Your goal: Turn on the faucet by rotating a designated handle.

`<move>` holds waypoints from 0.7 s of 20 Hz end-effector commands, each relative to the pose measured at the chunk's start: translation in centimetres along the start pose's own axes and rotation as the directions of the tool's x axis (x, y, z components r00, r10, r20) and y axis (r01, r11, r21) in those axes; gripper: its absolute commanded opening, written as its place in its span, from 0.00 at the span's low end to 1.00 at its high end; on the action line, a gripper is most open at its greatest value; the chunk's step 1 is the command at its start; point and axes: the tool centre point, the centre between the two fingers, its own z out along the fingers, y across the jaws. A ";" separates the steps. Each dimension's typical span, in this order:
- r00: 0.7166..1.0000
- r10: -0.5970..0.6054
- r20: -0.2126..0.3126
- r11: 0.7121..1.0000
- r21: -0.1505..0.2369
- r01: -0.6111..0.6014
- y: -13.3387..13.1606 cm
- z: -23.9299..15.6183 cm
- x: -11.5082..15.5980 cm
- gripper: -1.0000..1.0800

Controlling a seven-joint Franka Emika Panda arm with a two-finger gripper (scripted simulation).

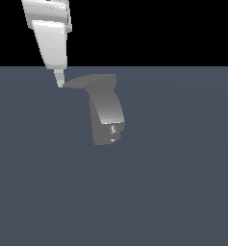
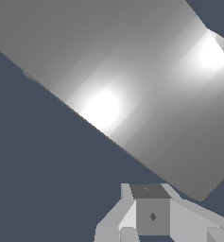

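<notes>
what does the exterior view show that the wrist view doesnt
Only the exterior view shows the whole faucet: its curved body, the stubby nozzle end low down, and the white arm coming down so that the claw sits at the tip of the handle, on the exterior view's left. Only the wrist view shows the claw's fingertips from behind and a close-up grey metal surface with bright glare. Both share the claw, the grey faucet metal and the dark blue-grey floor.

My fingers (image 1: 60,80) looked like smooth, glossy white plastic. The faucet (image 1: 107,117) was grey metal with a soft sheen, and its handle (image 2: 132,90) showed bright highlights on brushed-looking metal. The table (image 1: 183,182) was matt, even slate-blue.
</notes>
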 end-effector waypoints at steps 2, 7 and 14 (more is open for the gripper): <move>1.000 0.016 -0.001 1.000 -0.003 -0.016 1.3 0.0 1.7 0.00; 1.000 0.016 -0.001 1.000 -0.004 -0.016 2.8 0.1 3.0 0.00; 1.000 0.017 -0.001 1.000 -0.005 -0.017 5.0 0.1 4.8 0.00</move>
